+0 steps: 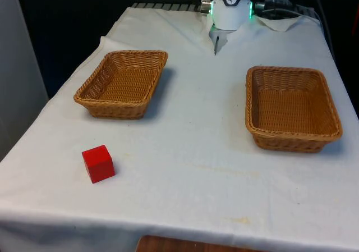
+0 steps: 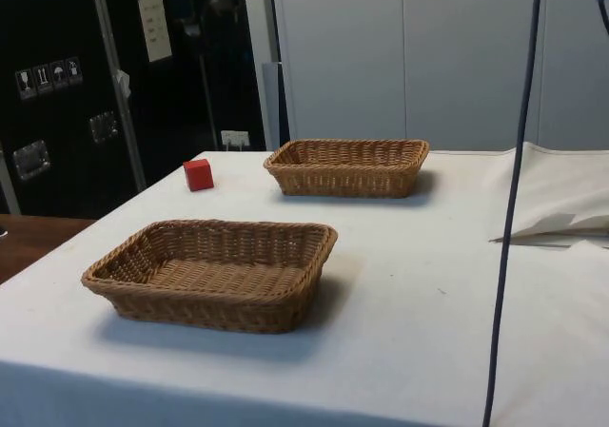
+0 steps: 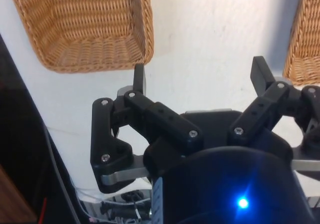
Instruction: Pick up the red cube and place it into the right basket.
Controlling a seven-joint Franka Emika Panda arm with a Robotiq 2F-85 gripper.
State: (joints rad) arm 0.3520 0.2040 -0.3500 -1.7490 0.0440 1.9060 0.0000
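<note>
A: Nearest the camera in the front view, what sits lowest in the frame?

B: The red cube, in the lower left, resting on the white cloth by itself, turned a little relative to the table edge. It lies well apart from everything else, so nothing crowds a grasp from above.

A: And moving rightward?

B: Up and slightly right of it is the left-hand wicker basket, in the upper left of the frame. Across a wide bare strip of cloth, at the frame's right, sits the second wicker basket, shallow and open-topped. I judge that one to be the target, though which counts as "right" depends on whose side is meant.

A: Where is the gripper?

B: In the wrist view the gripper hangs over bare cloth between the two baskets, its fingers spread wide with nothing between them. That suits a start posture: open and central, ready to travel.

A: So how far along?

B: Nothing is done yet, by my reading. The cube is untouched and far from the gripper; the first need is a long reach towards it.
</note>
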